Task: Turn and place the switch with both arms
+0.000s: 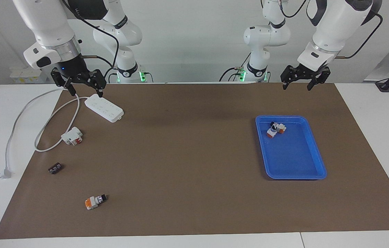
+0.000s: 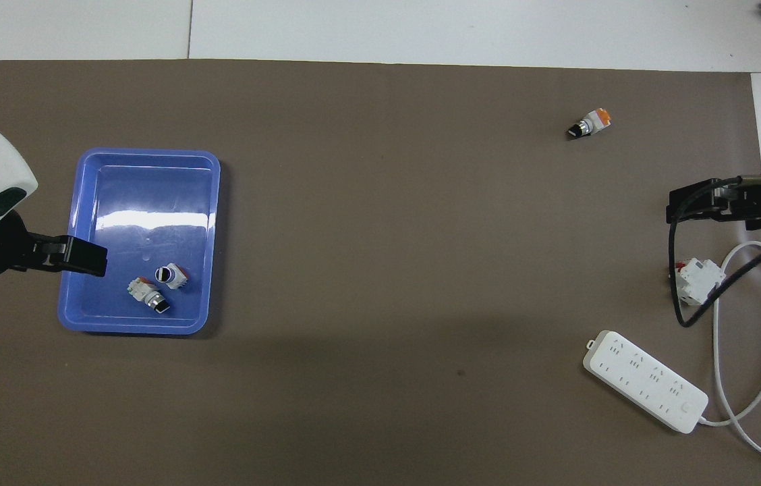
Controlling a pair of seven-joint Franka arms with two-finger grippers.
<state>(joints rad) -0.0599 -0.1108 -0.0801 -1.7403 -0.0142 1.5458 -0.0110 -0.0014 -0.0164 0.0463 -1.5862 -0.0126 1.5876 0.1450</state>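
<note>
Switch (image 1: 95,202): lies loose on the mat at the right arm's end, farther from the robots than the power strip (image 1: 104,107); right gripper (image 1: 83,89), fingers apart and empty, hangs beyond that strip and should descend squarely across the white-grey body. Left gripper (image 1: 300,82), fingers apart and empty, waits beside the tray (image 1: 315,148). Tray contents: two similar switches, touching.

The switch (image 1: 95,202) lies alone, seemingly farther from the robots than the power strip (image 1: 104,108).

Robotics lab: two white arms (image 1: 53,31) at bench w/ brown mat (image 1: 187,165), bare walls.
</note>
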